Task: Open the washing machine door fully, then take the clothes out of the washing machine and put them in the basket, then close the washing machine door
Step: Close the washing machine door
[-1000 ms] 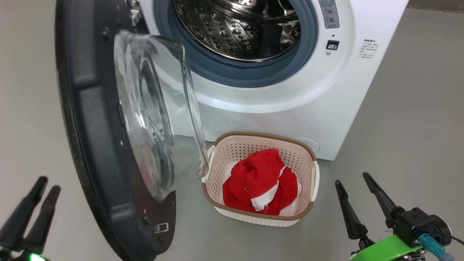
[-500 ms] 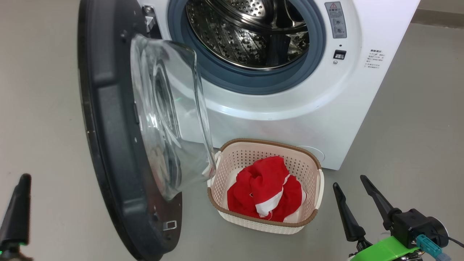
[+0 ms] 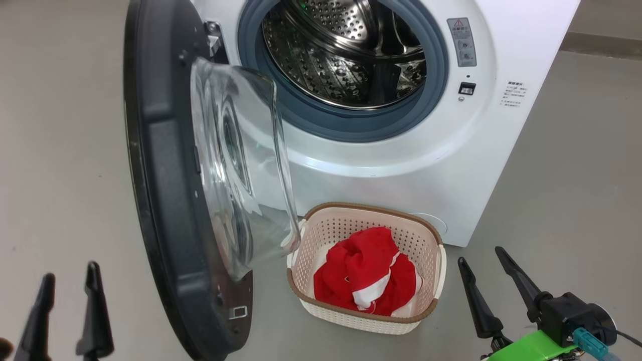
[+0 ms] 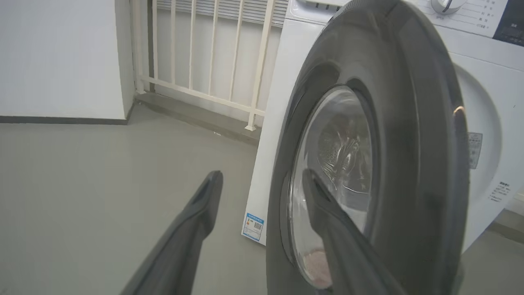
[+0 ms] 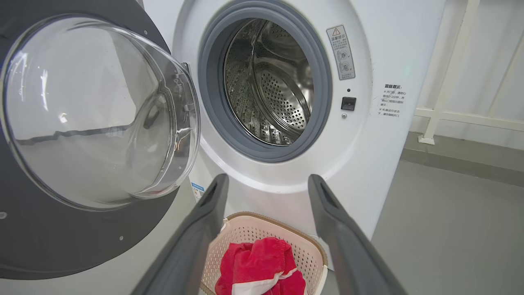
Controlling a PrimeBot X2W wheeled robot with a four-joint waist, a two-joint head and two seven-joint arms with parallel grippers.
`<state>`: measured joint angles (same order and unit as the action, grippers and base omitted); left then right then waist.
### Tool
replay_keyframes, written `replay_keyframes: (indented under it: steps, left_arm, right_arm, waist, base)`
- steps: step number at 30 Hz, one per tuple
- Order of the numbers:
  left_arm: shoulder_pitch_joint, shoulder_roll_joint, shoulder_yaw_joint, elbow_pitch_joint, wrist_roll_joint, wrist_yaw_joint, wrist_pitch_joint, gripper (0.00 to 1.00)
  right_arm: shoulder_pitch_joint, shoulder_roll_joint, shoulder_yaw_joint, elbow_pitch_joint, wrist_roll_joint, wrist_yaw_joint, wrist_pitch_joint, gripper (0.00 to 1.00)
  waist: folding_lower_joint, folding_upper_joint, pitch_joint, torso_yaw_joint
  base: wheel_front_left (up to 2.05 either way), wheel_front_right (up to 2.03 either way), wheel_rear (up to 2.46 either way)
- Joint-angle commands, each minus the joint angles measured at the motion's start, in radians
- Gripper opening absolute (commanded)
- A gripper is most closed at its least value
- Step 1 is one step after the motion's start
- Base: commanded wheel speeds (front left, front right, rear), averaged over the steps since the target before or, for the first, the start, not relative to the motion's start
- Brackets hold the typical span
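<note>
Red soft garment with white trim lies in the cream perforated plastic basket, just in front of the white front-loading washing machine; steel drum looks empty, so unloading seems done. Round black-rimmed glass-porthole door stands wide open; closing it is what's left. Left gripper fingers spread, empty, near the door's outer face; right gripper likewise spread, holding nothing.

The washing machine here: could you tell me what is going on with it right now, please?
The washing machine has been unloaded. Its door stands wide open, the drum looks empty, and the red clothes lie in the basket before it. The left gripper and right gripper are both open and hold nothing. The left one faces the door's outer side, so closing it is probably next.
</note>
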<state>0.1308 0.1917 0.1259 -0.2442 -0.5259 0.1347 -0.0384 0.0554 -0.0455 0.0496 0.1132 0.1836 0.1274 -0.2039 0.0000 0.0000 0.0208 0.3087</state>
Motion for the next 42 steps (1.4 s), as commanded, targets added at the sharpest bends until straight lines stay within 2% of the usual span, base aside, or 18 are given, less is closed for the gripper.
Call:
replay_keyframes:
  steps: [1, 7, 15, 42]
  left_arm:
    - [-0.003, 0.028, 0.024, -0.014, 0.053, 0.025, -0.013, 1.0]
    - [0.028, 0.035, 0.002, 0.009, 0.127, 0.06, -0.024, 1.0]
    - [0.055, 0.035, -0.011, 0.026, 0.167, 0.088, -0.032, 1.0]
    - [0.071, 0.034, -0.032, 0.003, 0.189, 0.124, -0.027, 1.0]
  right_arm:
    - [-0.014, -0.005, 0.027, -0.019, 0.004, 0.003, -0.012, 1.0]
    - [-0.003, -0.005, 0.028, -0.013, 0.002, 0.003, -0.013, 1.0]
    - [0.013, -0.005, 0.032, -0.005, 0.009, 0.003, -0.012, 1.0]
    - [0.015, -0.005, 0.032, 0.007, 0.009, 0.003, -0.014, 1.0]
  waist:
    - [0.0, 0.0, -0.004, -0.001]
    - [0.0, 0.0, -0.013, -0.001]
    - [0.0, 0.0, -0.029, -0.003]
    - [0.0, 0.0, -0.035, -0.006]
  base:
    - [0.0, 0.0, 0.0]
    - [0.0, 0.0, 0.0]
    - [0.0, 0.0, 0.0]
    - [0.0, 0.0, 0.0]
